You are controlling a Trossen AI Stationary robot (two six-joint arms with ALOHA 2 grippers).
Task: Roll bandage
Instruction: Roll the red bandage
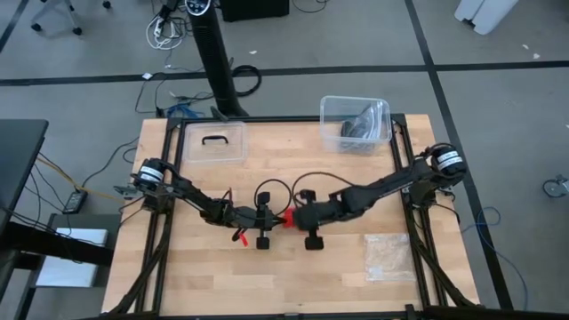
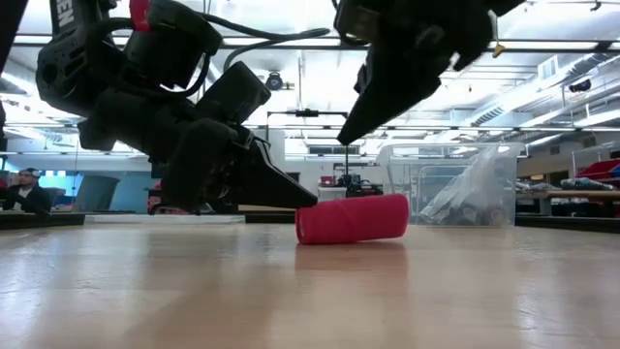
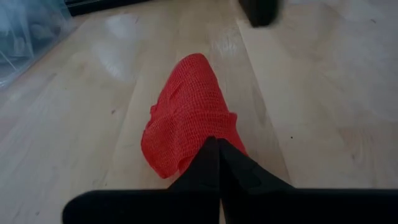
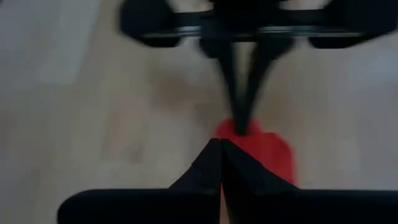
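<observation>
Both your left hand and right hand are closed, gripping nothing; the rolled bandage mid-bench may unravel if nudged

Grey floor with dark seams is stretching around the wooden bench; a black pole is standing beyond it. Ceiling lights are glowing overhead, a person sitting far left.

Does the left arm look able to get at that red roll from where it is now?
Probably yes: its shut left end effector is already at one end of the bandage, nothing between them. The right end effector, also shut, is raised above the roll.
</observation>
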